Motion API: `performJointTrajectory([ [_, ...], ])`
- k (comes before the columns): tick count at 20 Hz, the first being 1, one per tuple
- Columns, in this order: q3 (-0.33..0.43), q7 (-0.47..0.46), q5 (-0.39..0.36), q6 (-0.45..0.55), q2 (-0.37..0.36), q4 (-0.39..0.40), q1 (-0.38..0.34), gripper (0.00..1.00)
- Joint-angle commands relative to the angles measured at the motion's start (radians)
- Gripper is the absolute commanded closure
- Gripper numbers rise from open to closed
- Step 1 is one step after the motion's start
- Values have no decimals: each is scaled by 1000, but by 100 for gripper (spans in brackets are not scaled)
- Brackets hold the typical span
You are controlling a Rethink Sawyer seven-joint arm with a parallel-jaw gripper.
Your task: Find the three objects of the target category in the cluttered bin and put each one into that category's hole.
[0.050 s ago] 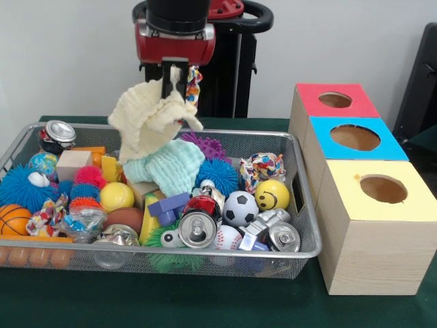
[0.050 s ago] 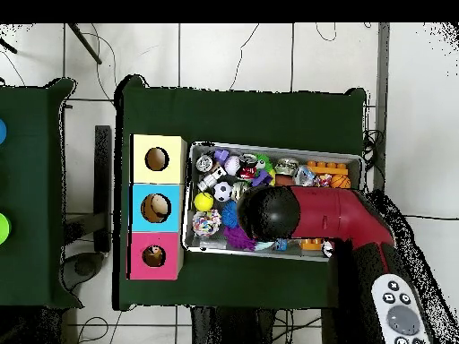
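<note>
A fuzzy knitted cream cloth (image 1: 151,115) hung above a shiny wire-mesh metal bin (image 1: 287,256); the boxes (image 1: 372,253) looked like matt wood.

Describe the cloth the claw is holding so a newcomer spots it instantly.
Start at the wire mesh bin on the green table, then look above its middle, where the claw hangs. The pale yellow knitted cloth dangles from it, lifted above the toys. Unlike the mint green cloth lying below it, it is cream-yellow and raised.
</note>
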Motion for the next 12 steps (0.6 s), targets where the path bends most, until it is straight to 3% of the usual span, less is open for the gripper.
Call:
performJointTrajectory([
  [1, -54, 177, 33, -21, -10, 119, 19, 100],
  [12, -86, 159, 50, -13, 13, 80, 54, 100],
])
